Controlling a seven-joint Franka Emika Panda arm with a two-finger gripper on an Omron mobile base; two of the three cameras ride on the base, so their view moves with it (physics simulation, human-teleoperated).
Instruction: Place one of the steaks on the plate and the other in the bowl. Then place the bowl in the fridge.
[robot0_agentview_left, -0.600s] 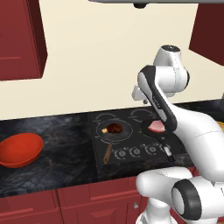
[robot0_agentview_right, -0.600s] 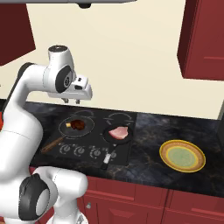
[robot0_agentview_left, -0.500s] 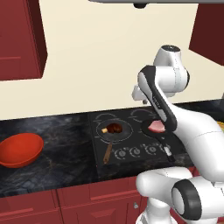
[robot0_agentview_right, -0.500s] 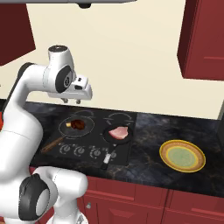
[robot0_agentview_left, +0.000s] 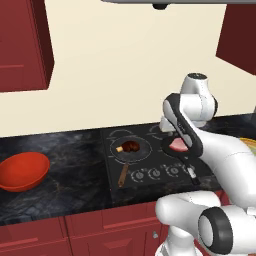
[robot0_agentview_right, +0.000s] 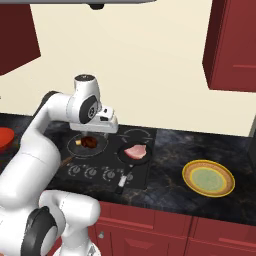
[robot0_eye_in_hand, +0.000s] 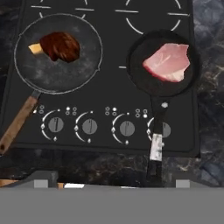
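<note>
The dark brown steak (robot0_eye_in_hand: 59, 46) with a tan bone end lies in the grey frying pan (robot0_eye_in_hand: 57, 76) on the left of the stove. The pale pink steak (robot0_eye_in_hand: 167, 62) lies in the smaller black pan (robot0_eye_in_hand: 144, 81) on the right. My gripper (robot0_eye_in_hand: 113, 181) hovers high above the stove's knob row, open, with nothing between its fingers. It hangs over the stove (robot0_agentview_right: 101, 131), beside the dark steak (robot0_agentview_right: 90, 142) and the pink steak (robot0_agentview_right: 136, 151). The yellow plate (robot0_agentview_right: 208, 178) sits on the counter right of the stove. The orange-red bowl (robot0_agentview_left: 22, 171) sits far left. The fridge is out of view.
The left pan's wooden handle (robot0_eye_in_hand: 17, 124) and the right pan's black handle (robot0_eye_in_hand: 156, 135) both reach over the knob row (robot0_eye_in_hand: 89, 127). Dark red cabinets (robot0_agentview_left: 25, 45) hang on the wall above the counter, and a hood (robot0_agentview_left: 160, 4) hangs over the stove.
</note>
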